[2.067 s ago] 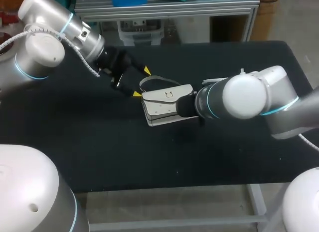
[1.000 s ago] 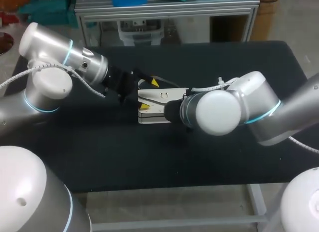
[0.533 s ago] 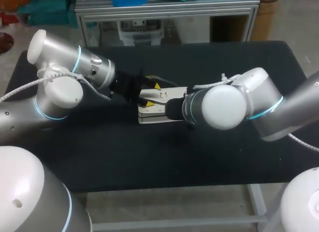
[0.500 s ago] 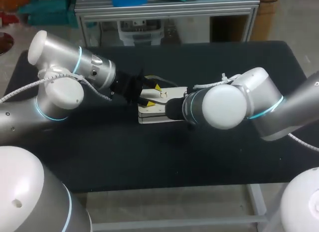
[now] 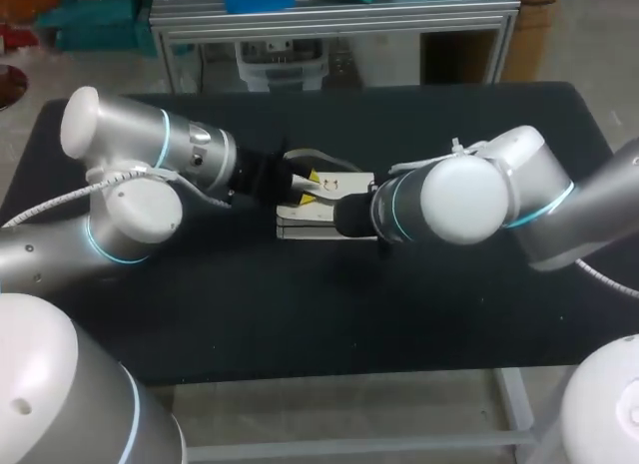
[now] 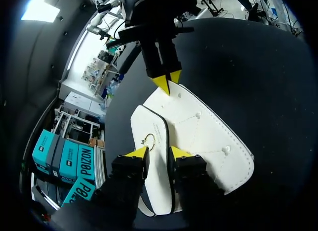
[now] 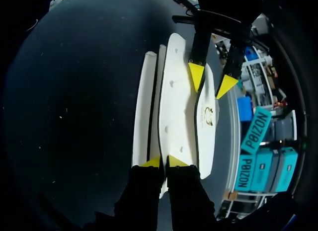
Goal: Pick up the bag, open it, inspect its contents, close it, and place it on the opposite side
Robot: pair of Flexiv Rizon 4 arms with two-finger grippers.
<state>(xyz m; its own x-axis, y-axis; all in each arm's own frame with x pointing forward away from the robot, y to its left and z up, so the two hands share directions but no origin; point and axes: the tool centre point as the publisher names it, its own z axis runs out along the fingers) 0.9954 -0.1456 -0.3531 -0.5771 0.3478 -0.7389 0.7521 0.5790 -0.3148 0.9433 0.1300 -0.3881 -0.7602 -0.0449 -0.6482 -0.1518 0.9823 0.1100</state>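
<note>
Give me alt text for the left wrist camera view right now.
A white bag lies on the black table, its flap raised between the yellow-tipped fingers of the left gripper. Opposite, the right gripper clamps the bag's far edge.

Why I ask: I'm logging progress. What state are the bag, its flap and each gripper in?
Bag: lying on the table, gripped at one end.
Flap: lifted slightly off the bag's body.
Left gripper: closing on the flap's edge.
Right gripper: shut on the bag's opposite edge.
</note>
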